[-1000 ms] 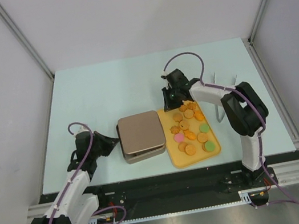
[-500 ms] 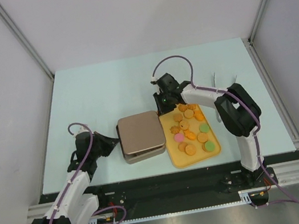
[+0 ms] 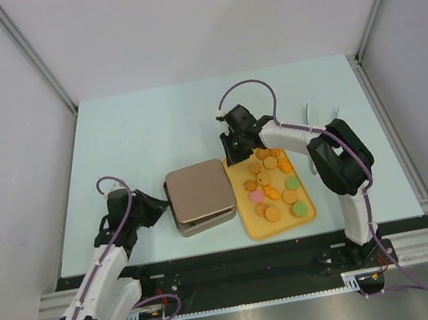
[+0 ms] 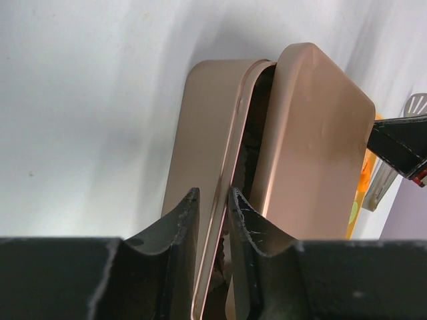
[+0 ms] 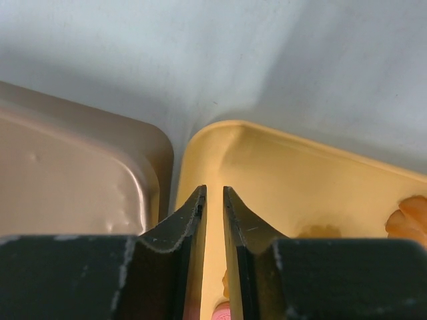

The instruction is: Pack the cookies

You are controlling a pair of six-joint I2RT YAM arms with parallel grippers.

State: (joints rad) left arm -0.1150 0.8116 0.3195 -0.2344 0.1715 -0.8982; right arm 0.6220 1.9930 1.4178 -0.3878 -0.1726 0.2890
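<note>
Lid (image 3: 198, 189) ajar, cookies (image 3: 273, 187) waiting on tray (image 3: 252, 226)
Left gripper (image 4: 212, 200) slack astride box base's 9 o'clock rim; right gripper (image 5: 214, 193) just inside tray's 11 o'clock corner, probably steadying it, grip unclear

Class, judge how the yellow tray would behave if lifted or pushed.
The yellow tray looks thin-walled, so it would probably flex. The cookies lie loose on it, so tilting would likely slide them off. Being low, it should slide on the table, not tip.
</note>
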